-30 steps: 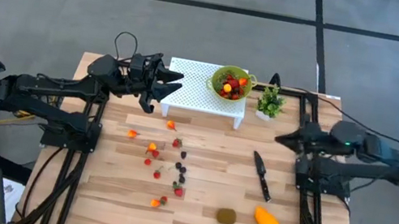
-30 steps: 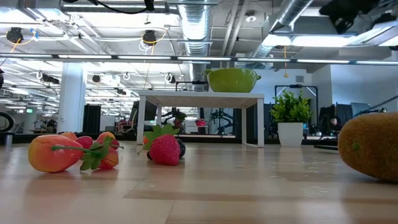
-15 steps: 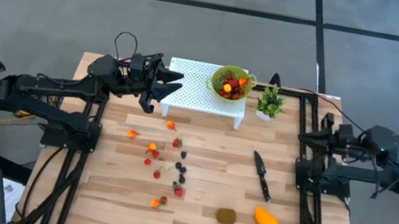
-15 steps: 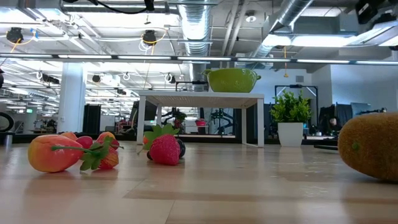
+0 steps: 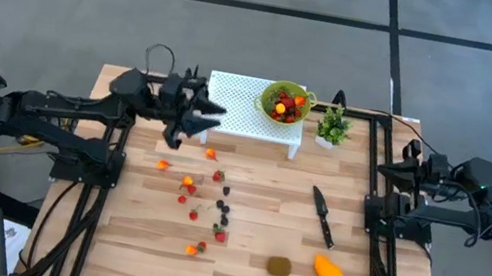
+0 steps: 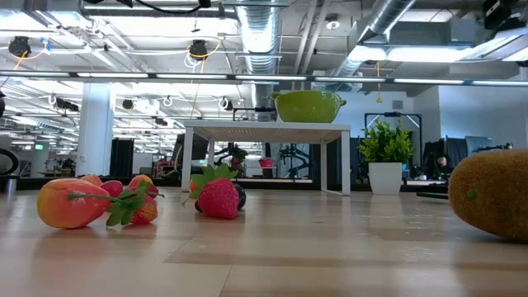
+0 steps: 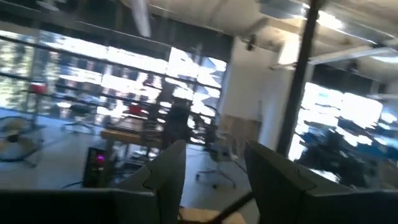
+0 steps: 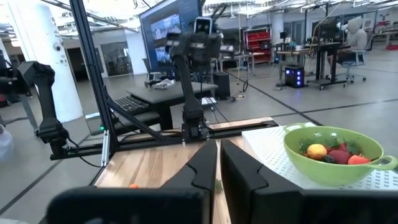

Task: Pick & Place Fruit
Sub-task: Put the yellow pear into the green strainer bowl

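Beside white stand [image 5: 253, 109]: left gripper [image 5: 206, 115] part open, empty; right gripper [image 8: 218, 163] shut, empty, at table edge.

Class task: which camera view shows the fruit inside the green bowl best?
The right wrist view: it looks into the green bowl at close range. The high view shows its fruit small; the low view shows only its outer wall; the left wrist view misses it.

Two arms work the table [image 5: 245, 260]. One green bowl [image 5: 285, 102] sits on one white stand [image 5: 240, 117], ahead of the left gripper [image 5: 199, 115]. One potted plant [image 5: 332, 126], one knife [image 5: 322, 215], one kiwi [image 5: 279, 266], one mango [image 5: 331, 274]. Small berries [image 5: 204, 202] scattered below that gripper: roughly a dozen.
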Available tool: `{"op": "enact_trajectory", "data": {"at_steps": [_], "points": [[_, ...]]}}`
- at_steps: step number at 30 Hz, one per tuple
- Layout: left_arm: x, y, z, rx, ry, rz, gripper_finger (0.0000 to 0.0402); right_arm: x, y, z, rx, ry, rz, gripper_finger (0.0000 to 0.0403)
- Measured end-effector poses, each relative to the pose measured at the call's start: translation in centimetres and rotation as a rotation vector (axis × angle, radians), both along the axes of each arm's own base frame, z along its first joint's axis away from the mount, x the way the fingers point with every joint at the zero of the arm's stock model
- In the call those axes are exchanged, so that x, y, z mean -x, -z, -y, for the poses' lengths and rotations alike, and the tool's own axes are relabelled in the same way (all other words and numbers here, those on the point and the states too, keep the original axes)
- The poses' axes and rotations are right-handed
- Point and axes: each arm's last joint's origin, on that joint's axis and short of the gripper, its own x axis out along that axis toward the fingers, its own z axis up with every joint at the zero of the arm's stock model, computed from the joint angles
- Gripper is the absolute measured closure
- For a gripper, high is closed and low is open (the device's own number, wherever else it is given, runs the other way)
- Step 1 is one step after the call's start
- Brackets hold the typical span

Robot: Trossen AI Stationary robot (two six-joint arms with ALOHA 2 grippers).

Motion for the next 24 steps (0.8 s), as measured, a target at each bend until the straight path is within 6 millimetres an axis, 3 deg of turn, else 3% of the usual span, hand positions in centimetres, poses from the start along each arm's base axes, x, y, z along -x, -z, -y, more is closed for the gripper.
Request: {"op": "enact_trajectory", "data": {"at_steps": [5, 9, 15, 20, 24], "points": [[-1.7, 1.7, 1.9, -0.088, 0.091, -0.097, 0.0243, 0.0, 0.0, 0.0, 0.0, 0.0, 0.0, 0.0381], [-3.2, 4.3, 2.9, -0.122, 0.042, -0.262, 0.0243, 0.0, 0.0, 0.0, 0.0, 0.0, 0.0, 0.0381], [-4.6, 6.1, 2.9, -0.131, 0.02, -0.347, 0.0243, 0.0, 0.0, 0.0, 0.0, 0.0, 0.0, 0.0384], [-5.2, 7.3, 2.9, -0.261, 0.01, -0.395, 0.0243, 0.0, 0.0, 0.0, 0.0, 0.0, 0.0, 0.0385], [-5.7, 8.2, 2.8, -0.24, 0.017, -0.432, 0.0243, 0.0, 0.0, 0.0, 0.0, 0.0, 0.0, 0.0381]]}}
